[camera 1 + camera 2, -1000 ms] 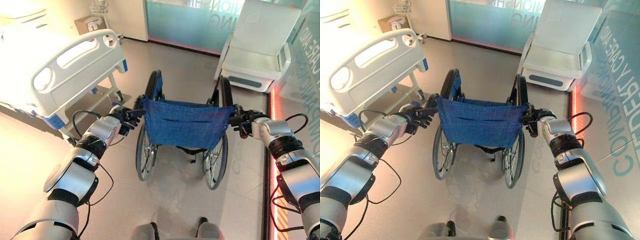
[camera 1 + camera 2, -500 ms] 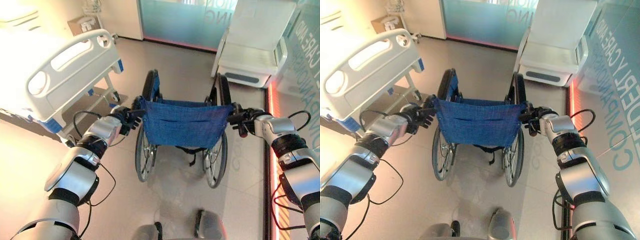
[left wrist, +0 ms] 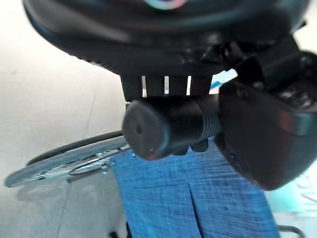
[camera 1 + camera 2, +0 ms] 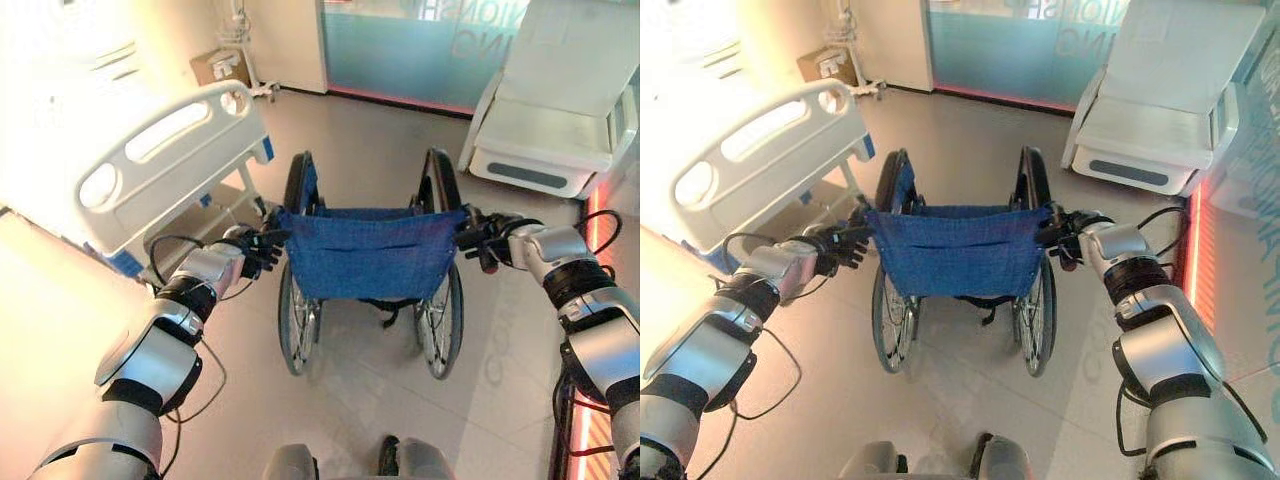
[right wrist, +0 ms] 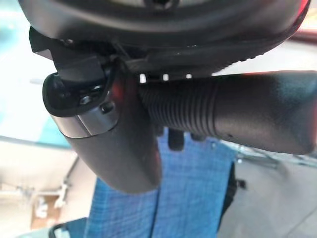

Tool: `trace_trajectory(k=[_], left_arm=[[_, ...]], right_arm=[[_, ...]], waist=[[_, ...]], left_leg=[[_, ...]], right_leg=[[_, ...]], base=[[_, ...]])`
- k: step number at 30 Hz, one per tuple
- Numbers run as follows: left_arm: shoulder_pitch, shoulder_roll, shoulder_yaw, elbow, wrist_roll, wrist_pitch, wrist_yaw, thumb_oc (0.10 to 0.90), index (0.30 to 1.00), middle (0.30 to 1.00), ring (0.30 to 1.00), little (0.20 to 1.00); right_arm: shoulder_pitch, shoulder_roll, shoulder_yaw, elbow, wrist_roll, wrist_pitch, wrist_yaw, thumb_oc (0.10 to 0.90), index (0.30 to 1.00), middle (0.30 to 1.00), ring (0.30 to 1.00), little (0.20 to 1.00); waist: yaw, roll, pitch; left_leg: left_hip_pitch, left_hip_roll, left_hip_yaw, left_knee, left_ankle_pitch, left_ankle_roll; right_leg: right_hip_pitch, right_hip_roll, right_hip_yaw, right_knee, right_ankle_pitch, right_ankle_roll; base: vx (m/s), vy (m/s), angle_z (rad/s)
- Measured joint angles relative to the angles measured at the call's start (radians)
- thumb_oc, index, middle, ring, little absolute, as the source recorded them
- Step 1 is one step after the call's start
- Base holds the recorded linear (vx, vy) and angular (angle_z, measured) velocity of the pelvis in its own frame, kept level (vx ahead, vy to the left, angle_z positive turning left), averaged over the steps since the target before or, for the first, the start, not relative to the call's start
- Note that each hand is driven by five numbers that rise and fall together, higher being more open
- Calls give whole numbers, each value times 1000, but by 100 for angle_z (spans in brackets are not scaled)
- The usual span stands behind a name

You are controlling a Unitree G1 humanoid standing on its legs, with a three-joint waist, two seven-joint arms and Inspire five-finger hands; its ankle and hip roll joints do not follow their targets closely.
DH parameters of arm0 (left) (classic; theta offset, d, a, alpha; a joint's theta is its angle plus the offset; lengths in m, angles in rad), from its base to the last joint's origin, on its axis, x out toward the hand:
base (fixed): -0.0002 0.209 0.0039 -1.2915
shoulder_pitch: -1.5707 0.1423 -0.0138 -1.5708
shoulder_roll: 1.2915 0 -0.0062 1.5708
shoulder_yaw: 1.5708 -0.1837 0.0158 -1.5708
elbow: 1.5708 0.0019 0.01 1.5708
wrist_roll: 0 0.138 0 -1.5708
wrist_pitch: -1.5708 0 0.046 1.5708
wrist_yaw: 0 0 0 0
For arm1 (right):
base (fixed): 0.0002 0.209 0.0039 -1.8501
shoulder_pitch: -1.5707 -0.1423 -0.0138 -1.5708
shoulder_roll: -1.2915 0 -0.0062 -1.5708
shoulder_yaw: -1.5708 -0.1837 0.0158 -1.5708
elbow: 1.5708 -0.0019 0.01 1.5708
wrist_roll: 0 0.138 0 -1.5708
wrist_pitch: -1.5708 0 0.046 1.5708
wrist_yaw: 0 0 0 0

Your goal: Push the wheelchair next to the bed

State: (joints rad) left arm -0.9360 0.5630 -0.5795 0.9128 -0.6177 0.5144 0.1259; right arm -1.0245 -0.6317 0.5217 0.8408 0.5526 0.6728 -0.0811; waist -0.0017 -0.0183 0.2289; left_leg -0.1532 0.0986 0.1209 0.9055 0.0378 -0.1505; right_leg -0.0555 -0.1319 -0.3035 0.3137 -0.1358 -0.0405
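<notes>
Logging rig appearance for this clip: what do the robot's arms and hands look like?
Both arms are silver-grey, rounded segments with black joints and loose black cables. The left hand and right hand are dark, with fingers and a thumb.

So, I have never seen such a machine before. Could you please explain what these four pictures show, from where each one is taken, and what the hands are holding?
This is a humanoid robot with two silver arms and dark hands. The two wide pictures come from cameras in its head, looking down. They show a wheelchair with a blue fabric back, a hospital bed ahead to the robot's left, and a white reclining chair to the right. The two close pictures come from cameras on the wrists. The left hand is curled round the left push handle, the right hand round the right push handle.
</notes>
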Motion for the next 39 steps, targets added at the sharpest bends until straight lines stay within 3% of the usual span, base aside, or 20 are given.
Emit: trace_trajectory(k=[1, 3, 5, 6, 8, 13, 15, 16, 17, 18, 20, 21, 24, 25, 26, 30, 32, 36, 37, 39], left_arm=[[0, 3, 1, -1, -7, -3, 2, 400, 300, 300, 300, 300], [-1, 13, 9, -6, -30, -28, 1, 400, 300, 300, 300, 300], [-3, 17, 9, -11, -58, -48, -6, 400, 300, 300, 300, 300], [-3, 18, 8, -11, -66, -50, -11, 400, 300, 300, 300, 300], [-3, 19, 7, -15, -83, -54, -36, 400, 300, 300, 300, 300], [17, 29, 4, -38, -87, -12, -100, 400, 300, 300, 300, 300], [31, 44, 9, -77, -87, 1, -114, 400, 300, 300, 300, 300], [37, 44, 8, -83, -84, 6, -123, 400, 300, 300, 300, 300], [37, 45, 7, -84, -84, 12, -131, 400, 300, 300, 300, 300], [27, 44, 7, -80, -80, 16, -137, 400, 300, 300, 300, 300], [-14, 57, 7, -82, -30, -13, -134, 400, 300, 300, 300, 300], [-22, 57, 7, -86, -14, -22, -133, 400, 300, 300, 300, 300], [-45, 60, 6, -67, 36, -53, -118, 400, 300, 300, 300, 300], [-49, 54, 7, -68, 36, -55, -118, 400, 300, 300, 300, 300], [-50, 49, 7, -62, 36, -54, -114, 400, 300, 300, 300, 300], [-50, 39, 18, -38, 76, -52, -80, 400, 300, 300, 300, 300], [-50, 40, 33, -39, 74, -52, -43, 400, 300, 300, 300, 300], [-50, 27, 44, -37, 63, -54, 7, 400, 300, 300, 300, 300], [-50, 30, 44, -39, 51, -54, 7, 400, 300, 300, 300, 300], [-41, 20, 42, -39, 47, -51, 3, 400, 300, 300, 300, 300]], right_arm=[[-1, 3, 0, 3, 0, -2, 0, 400, 300, 300, 300, 300], [-13, 13, -1, 18, -5, -8, -6, 400, 300, 300, 300, 300], [-14, 5, -1, 20, -5, -8, -6, 400, 300, 300, 300, 300], [-14, 3, -1, 22, -5, -8, -7, 400, 300, 300, 300, 300], [-12, -14, -1, 20, -2, -8, -7, 400, 300, 300, 300, 300], [2, -36, -1, 19, 1, -9, 23, 400, 300, 300, 300, 300], [9, -46, -3, 19, -7, -19, 43, 400, 300, 300, 300, 300], [24, -48, -2, 20, -12, -23, 52, 400, 300, 300, 300, 300], [34, -49, -1, 20, -20, -24, 54, 400, 300, 300, 300, 300], [58, -42, 0, 19, -40, -43, 56, 400, 300, 300, 300, 300], [69, -24, -16, 19, -43, -65, 46, 400, 300, 300, 300, 300], [69, -23, -29, 19, -43, -65, 44, 400, 300, 300, 300, 300], [69, -18, -71, 19, -38, -65, 36, 400, 300, 300, 300, 300], [69, -18, -84, 20, -39, -65, 26, 400, 300, 300, 300, 300], [69, -14, -89, 26, -39, -65, 18, 400, 300, 300, 300, 300], [67, 20, -114, 48, -42, -65, 21, 400, 300, 300, 300, 300], [65, 18, -115, 17, -36, -66, 23, 400, 300, 300, 300, 300], [64, -1, -116, -27, -26, -50, 23, 400, 300, 300, 300, 300], [62, -4, -119, -33, -26, -43, 23, 400, 300, 300, 300, 300], [61, -12, -119, -35, -28, -23, 23, 400, 300, 300, 300, 300]], waist=[[2, -5, 3], [21, -29, 18], [29, -26, 40], [40, -17, 45], [68, 16, 67], [116, 53, 78], [126, 81, 62], [138, 89, 40], [140, 105, 16], [141, 76, -9], [126, -13, -19], [123, -26, -19], [98, -62, -18], [84, -62, -18], [84, -61, -17], [83, -26, 5], [72, 1, 21], [-3, 3, 25], [-15, -13, 31], [-29, -22, 38]], left_leg=[[-16, -1, 6, -50, -7, 12], [-23, -25, 30, -368, -13, 26], [-54, -32, 28, -578, -8, 24], [-70, -29, 24, -631, 2, 9], [-118, -19, 22, -788, 53, -71], [-197, -20, 17, -731, 85, -60], [-148, -13, -12, -702, 61, -30], [-100, -5, -6, -662, 23, 30], [-62, -8, -3, -654, 3, 55], [-40, -41, 1, -665, 45, 142], [-48, -106, 24, -670, 29, 172], [-48, -120, 26, -668, 27, 188], [-48, -188, 20, -602, -13, 292], [-34, -199, 8, -612, -26, 308], [-6, -206, 1, -647, -27, 313], [125, -188, -63, -789, -1, 301], [157, -174, -92, -824, 0, 290], [188, -203, -177, -841, -25, 293], [211, -227, -195, -838, -34, 287], [260, -253, -230, -824, -70, 287]], right_leg=[[11, 4, 9, -15, -4, -3], [41, 31, 87, -59, -9, -12], [88, 61, 133, -90, -9, -12], [106, 71, 136, -100, -11, -12], [167, 100, 179, -125, -38, -51], [290, 58, 180, -163, -60, -34], [310, 51, 182, -161, -98, 20], [326, 42, 174, -138, -146, 72], [321, 36, 170, -120, -165, 96], [312, 8, 160, -73, -201, 126], [216, -68, 128, 228, -224, 122], [204, -77, 124, 287, -222, 125], [222, -94, 122, 433, -100, 147], [196, -106, 121, 475, -49, 136], [171, -121, 108, 498, -72, 114], [121, -60, 19, 257, -137, 67], [52, -1, 18, 79, -122, 87], [-144, 4, 31, -142, 41, 172], [-163, -22, 31, -226, 98, 202], [-157, -73, 16, -317, 160, 213]], base=[[306, 107, -5], [371, 129, -5], [420, 116, -7], [710, 173, -29], [624, 152, -45], [464, 134, -67], [446, 197, -74], [496, 234, -59], [341, 201, -44], [284, 187, -35], [348, 238, -4], [365, 226, 5], [335, 130, 3], [401, 47, 15], [295, -24, 2], [194, -73, -33], [261, -89, -14], [411, -115, 51], [491, -104, 51], [476, -112, 43]])
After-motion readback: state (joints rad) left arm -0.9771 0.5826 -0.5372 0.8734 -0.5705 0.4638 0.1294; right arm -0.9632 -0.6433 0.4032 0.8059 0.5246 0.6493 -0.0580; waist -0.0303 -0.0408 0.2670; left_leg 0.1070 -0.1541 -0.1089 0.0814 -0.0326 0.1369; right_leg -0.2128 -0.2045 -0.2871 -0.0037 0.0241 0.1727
